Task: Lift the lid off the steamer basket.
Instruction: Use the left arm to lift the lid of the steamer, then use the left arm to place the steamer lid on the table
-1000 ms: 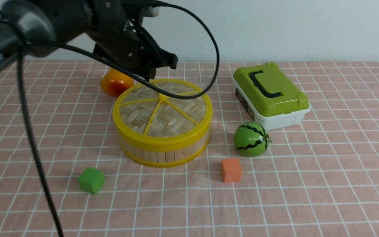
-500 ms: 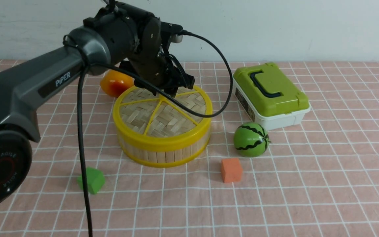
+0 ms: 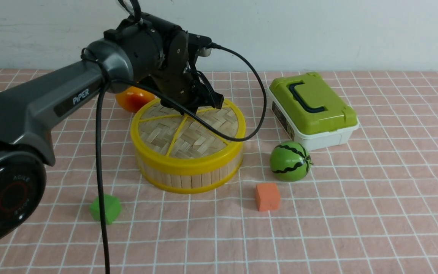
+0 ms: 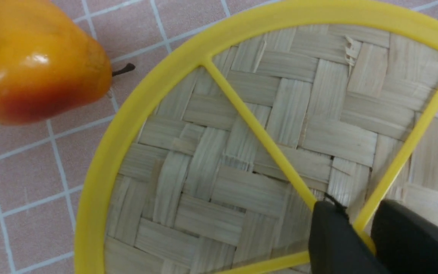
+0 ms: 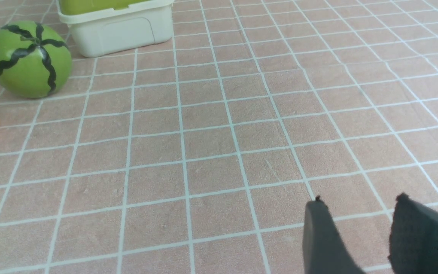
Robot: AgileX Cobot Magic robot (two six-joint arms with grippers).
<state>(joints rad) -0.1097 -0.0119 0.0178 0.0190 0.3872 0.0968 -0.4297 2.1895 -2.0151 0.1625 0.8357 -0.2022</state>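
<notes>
The lid (image 3: 188, 129), woven pale bamboo with a yellow rim and spokes, sits flat on the steamer basket (image 3: 188, 177) at the table's middle. My left gripper (image 3: 194, 109) reaches down onto the lid's centre. In the left wrist view its two black fingers (image 4: 357, 208) stand close on either side of the yellow central knob, touching it, with the lid (image 4: 242, 152) filling the view. My right gripper (image 5: 359, 199) is open and empty above bare tablecloth; it does not show in the front view.
An orange pear (image 3: 131, 97) lies just behind the basket to the left. A white box with a green lid (image 3: 312, 106) stands to the right. A toy watermelon (image 3: 290, 161), an orange cube (image 3: 267, 196) and a green cube (image 3: 105, 208) lie in front.
My left arm swung forward and right and came down, bringing the gripper from above the lid onto its central knob. The lid and basket have not moved.
</notes>
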